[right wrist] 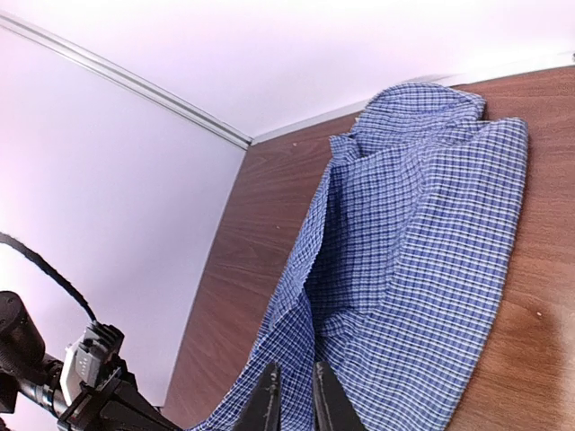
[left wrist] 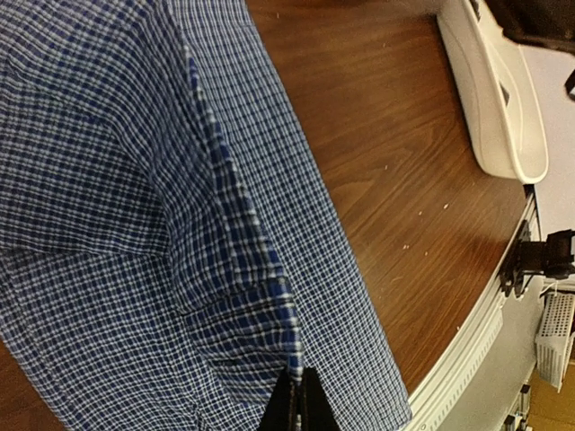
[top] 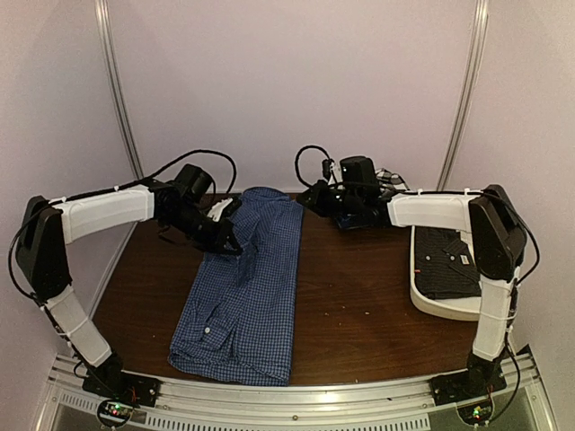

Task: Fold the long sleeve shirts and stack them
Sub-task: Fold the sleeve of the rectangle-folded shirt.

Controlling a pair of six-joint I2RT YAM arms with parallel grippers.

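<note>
Left gripper (left wrist: 298, 391) clamped on blue-check shirt (top: 243, 287) | right gripper (right wrist: 295, 382) slightly parted beside it

Top view reads dim, soft and a bit grainy to me. Light falls from above, and the wall behind the blue check shirt (top: 243, 287) washes out pale pink. The table (top: 359, 296) right of the shirt has a weak sheen, no hard glare. The left wrist view is sharp on the shirt weave, and the white tub (left wrist: 494, 108) beyond it is nearly blown out. In the right wrist view, the wall left of the shirt is overexposed and the wall trim (right wrist: 126, 85) is bowed by the lens.
</note>
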